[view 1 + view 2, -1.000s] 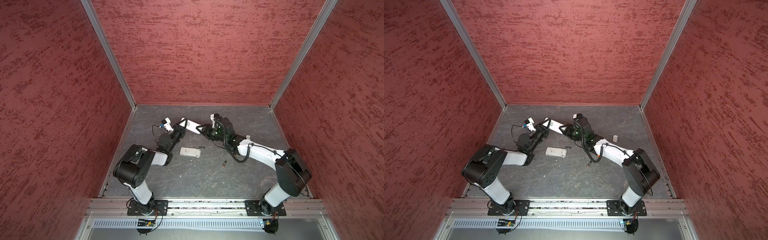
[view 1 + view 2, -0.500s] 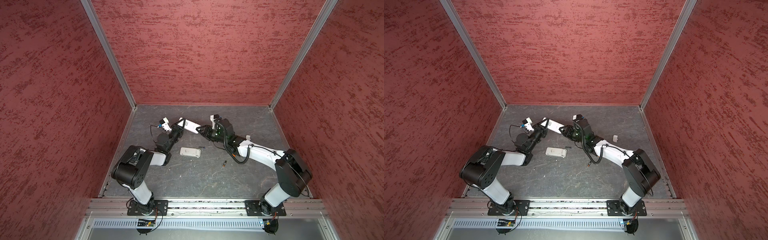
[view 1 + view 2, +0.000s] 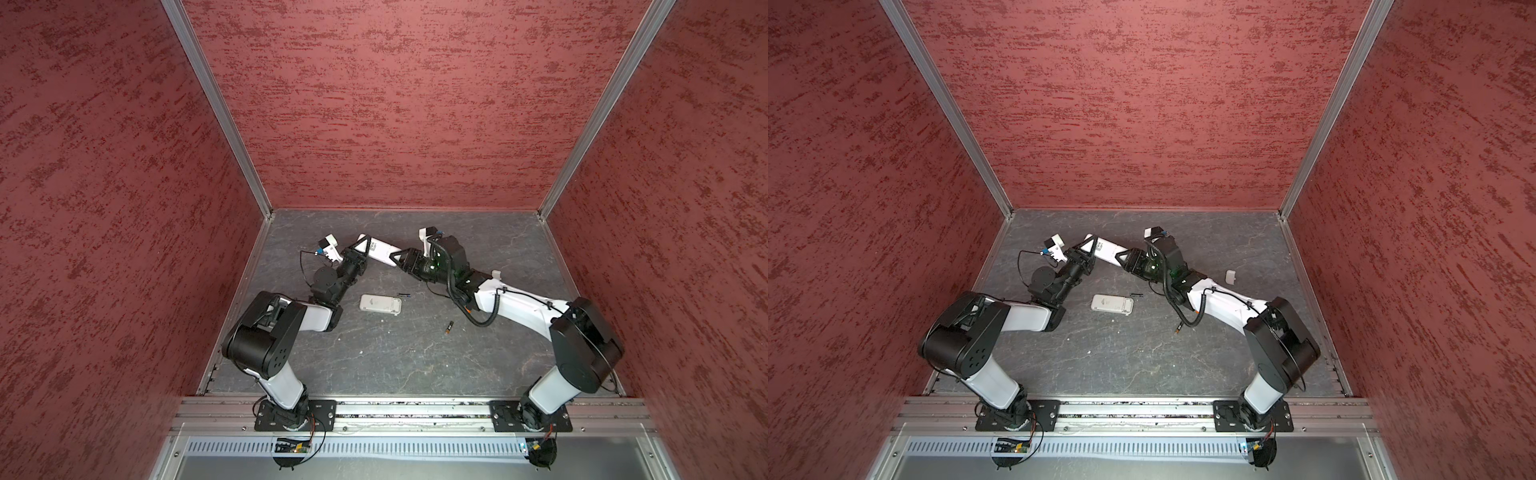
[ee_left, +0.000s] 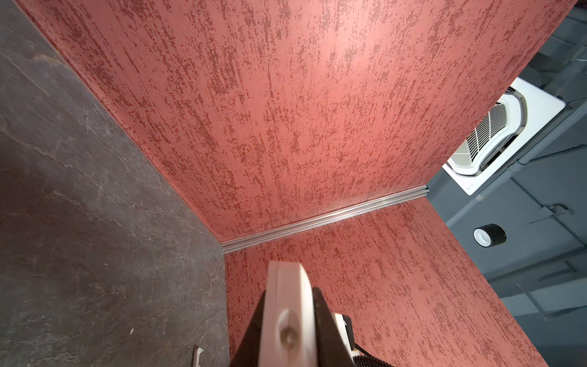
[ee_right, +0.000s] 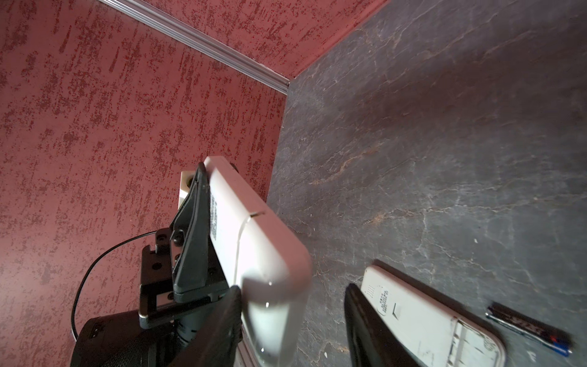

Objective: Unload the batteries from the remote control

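Place: a robot test cell set up inside a lab or workshop hall
Enclosure: three red-speckled panels [image 3: 395, 104] box in the worktop [image 3: 395, 353]; aluminium profiles [image 3: 216, 104] join them at the corners
Worktop: dark grey, stone-patterned, open toward the front
Mounting: two arms [image 3: 266, 332] bolted by black base plates [image 3: 328, 415] to an aluminium rail [image 3: 415, 417] along the front edge; a slotted cable duct [image 3: 415, 448] and small circuit boards [image 3: 291, 447] below it
Overhead: in the left wrist view, past the panels' top, a grey ceiling [image 4: 524, 279] with exposed pipes [image 4: 552, 155]; a white cassette air-conditioner [image 4: 495, 133]; a black cylindrical lamp [image 4: 490, 235]
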Robot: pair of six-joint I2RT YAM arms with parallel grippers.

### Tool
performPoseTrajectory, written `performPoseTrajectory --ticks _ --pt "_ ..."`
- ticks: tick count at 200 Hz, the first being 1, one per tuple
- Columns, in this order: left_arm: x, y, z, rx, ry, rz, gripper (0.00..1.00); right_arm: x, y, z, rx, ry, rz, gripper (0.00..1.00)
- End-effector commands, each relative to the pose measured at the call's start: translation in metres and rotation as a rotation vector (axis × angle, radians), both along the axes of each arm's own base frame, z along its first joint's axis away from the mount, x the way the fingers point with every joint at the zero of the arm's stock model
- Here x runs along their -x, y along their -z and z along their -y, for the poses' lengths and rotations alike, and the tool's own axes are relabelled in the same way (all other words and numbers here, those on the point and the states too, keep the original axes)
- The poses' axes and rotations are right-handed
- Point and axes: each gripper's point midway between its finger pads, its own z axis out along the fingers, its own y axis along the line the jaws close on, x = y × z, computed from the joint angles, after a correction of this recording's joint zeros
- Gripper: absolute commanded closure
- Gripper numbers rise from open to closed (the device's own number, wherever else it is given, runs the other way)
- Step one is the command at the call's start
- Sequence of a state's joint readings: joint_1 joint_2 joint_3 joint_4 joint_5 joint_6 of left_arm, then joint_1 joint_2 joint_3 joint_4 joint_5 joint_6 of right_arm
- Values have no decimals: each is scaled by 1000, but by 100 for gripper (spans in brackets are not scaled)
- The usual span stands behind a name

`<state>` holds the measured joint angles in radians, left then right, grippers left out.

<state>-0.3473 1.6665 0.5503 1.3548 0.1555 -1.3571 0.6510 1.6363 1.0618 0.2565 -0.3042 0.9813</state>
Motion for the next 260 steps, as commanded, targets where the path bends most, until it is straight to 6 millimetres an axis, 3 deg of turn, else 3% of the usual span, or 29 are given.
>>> performPoseTrajectory --ticks 1,41,92,147,206,260 --pt "8 -28 1 37 21 85 100 -3 -3 -7 16 -18 7 46" --pt "8 -26 2 36 23 81 100 -6 -4 -9 25 -25 11 45" --pt "9 -32 1 39 26 94 100 -9 11 -7 68 -8 -29 45" --pt "9 -32 -2 37 22 94 100 -5 18 0 85 16 -47 50" --pt "9 -29 -4 29 17 90 100 -3 9 4 64 29 -29 56" --pt "8 -26 -5 24 11 86 100 1 -1 0 8 6 -22 57"
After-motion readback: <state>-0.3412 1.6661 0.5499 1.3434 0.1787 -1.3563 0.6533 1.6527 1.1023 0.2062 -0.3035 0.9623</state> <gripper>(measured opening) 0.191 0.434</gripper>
